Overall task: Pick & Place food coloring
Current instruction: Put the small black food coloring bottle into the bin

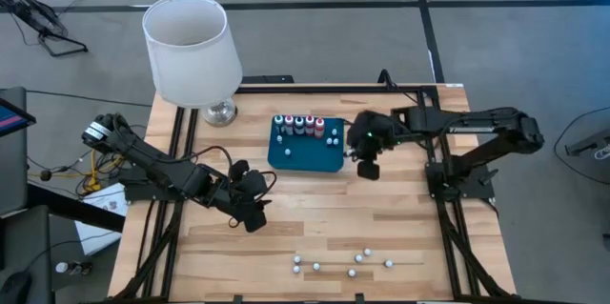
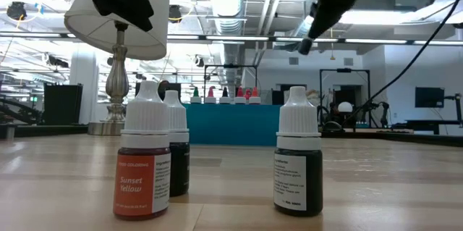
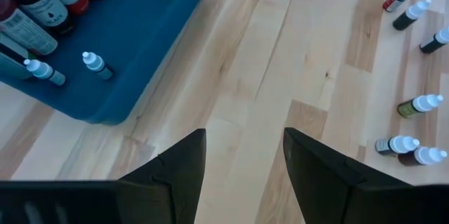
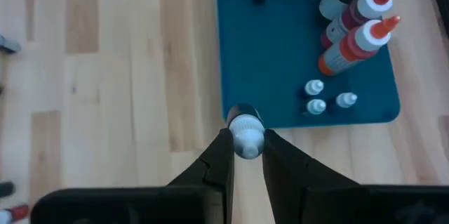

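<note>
Above table (image 1: 315,228), right hand (image 4: 245,155) grips small bottle (image 4: 245,136).

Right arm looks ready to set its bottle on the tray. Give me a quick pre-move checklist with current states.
1. Right gripper shut on small bottle: ok.
2. Bottle at the edge of the teal tray; fully above it: cannot tell.
3. Bare tray floor ahead of the bottle: ok.
4. Tall bottles stand along the tray's far side, apart from the drop spot: ok.
5. Left gripper open, empty, over bare wood off the tray: ok.
6. Loose bottles near the table's front edge, not yet moved: ok.
</note>
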You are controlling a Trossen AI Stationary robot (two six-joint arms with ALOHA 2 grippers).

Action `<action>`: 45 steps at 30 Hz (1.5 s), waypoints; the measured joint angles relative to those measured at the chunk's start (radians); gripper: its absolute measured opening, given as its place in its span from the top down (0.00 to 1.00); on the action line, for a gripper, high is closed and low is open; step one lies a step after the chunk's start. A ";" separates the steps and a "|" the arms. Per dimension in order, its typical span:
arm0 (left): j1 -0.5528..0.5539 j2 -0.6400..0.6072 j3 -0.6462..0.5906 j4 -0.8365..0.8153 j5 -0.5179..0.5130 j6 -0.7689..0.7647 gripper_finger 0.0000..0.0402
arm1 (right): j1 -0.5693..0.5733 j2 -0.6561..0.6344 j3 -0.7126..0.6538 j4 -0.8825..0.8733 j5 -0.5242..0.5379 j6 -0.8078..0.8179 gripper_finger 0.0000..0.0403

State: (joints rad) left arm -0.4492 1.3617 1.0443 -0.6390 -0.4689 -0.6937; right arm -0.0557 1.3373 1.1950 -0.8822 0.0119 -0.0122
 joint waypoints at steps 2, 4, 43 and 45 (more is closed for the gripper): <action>0.000 0.000 0.000 0.000 -0.011 -0.009 0.55 | -0.033 0.023 0.021 -0.013 -0.021 -0.047 0.87; 0.000 0.000 0.000 0.000 -0.018 -0.016 0.55 | -0.056 0.065 0.059 -0.004 -0.041 -0.095 0.87; -0.043 0.000 0.000 -0.031 -0.140 -0.140 0.55 | -0.219 0.535 0.240 -0.021 -0.063 -0.300 0.87; -0.047 0.000 0.000 -0.031 -0.144 -0.140 0.55 | -0.217 0.535 0.229 -0.022 -0.067 -0.310 0.87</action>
State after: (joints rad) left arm -0.4963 1.3617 1.0443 -0.6697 -0.6129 -0.8337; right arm -0.2731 1.8725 1.4236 -0.9038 -0.0547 -0.3217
